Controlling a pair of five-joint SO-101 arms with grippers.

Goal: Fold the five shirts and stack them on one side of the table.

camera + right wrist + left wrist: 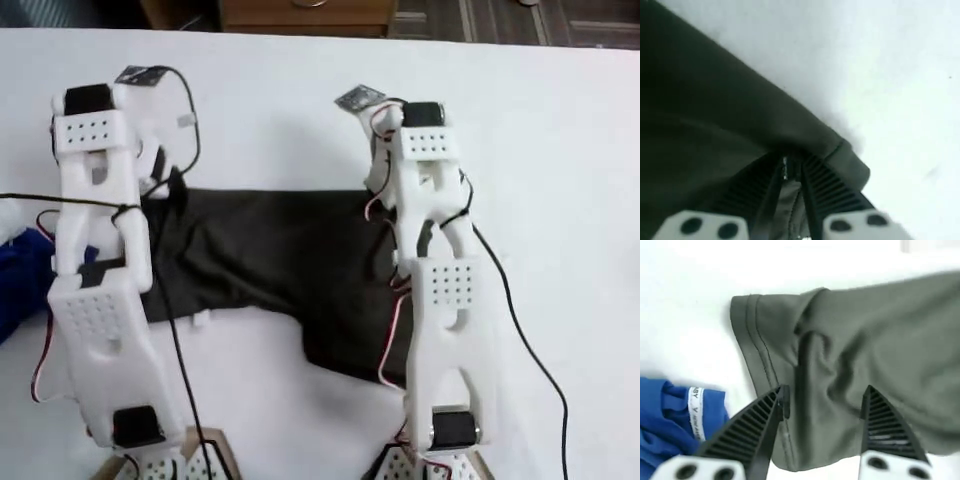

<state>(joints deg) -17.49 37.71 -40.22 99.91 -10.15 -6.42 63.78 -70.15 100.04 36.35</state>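
A dark grey-green shirt [270, 255] lies spread on the white table [560, 150] between both arms. My left gripper [826, 394] hangs open just above its wrinkled cloth [865, 340], close to a hemmed edge [752, 345]; in the high view this gripper [160, 180] is at the shirt's far left corner. My right gripper [792, 167] is shut on a folded edge of the shirt [715, 110], with cloth pinched between the fingers; in the high view it [385, 195] sits at the shirt's far right corner. A crumpled blue shirt [670, 425] with a white label lies beside the left gripper.
The blue shirt [20, 275] bunches at the table's left edge. Cables [520, 320] trail from both arms over the cloth and table. A wooden cabinet [300, 12] stands beyond the far edge. Bare table spreads to the right and far side.
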